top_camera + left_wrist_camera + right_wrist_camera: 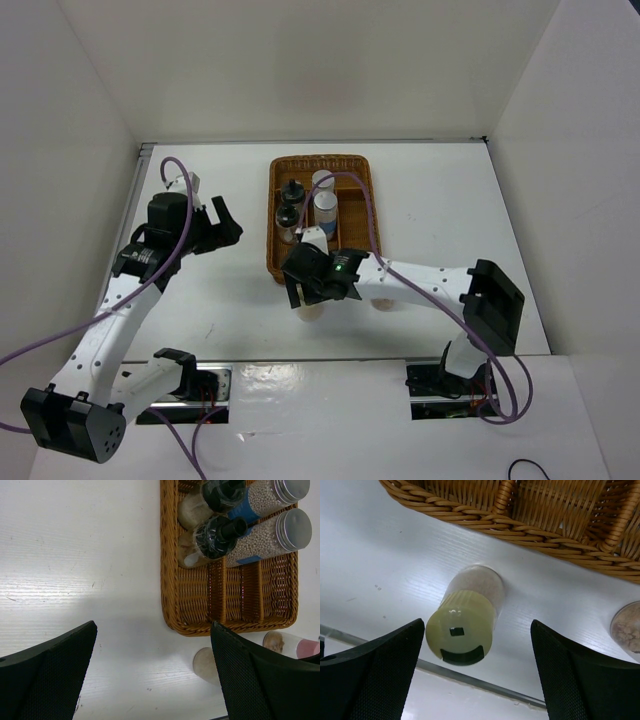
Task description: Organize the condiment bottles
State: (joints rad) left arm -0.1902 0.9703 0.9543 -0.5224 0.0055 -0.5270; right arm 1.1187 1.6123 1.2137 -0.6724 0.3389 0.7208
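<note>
Right gripper (pixel 477 624) spread wide over yellow-capped bottle (pixel 461 632), one finger each side; I see no contact. Bottle stands on surface (pixel 440 210), just outside lower edge of wicker tray (pixel 170 580) in top view. Pink-capped bottle (pixel 287 645) also on surface near that edge, lower right of left wrist view; can't tell if upright. Two dark-capped shakers (pixel 216 527) and two white cylinders (pixel 265 535) inside tray, in neighbouring compartments. Left gripper (pixel 228 225) spread, holding nothing, left of tray.

White table (pixel 440 200) between plain white walls (pixel 300 60), under soft, even light.
</note>
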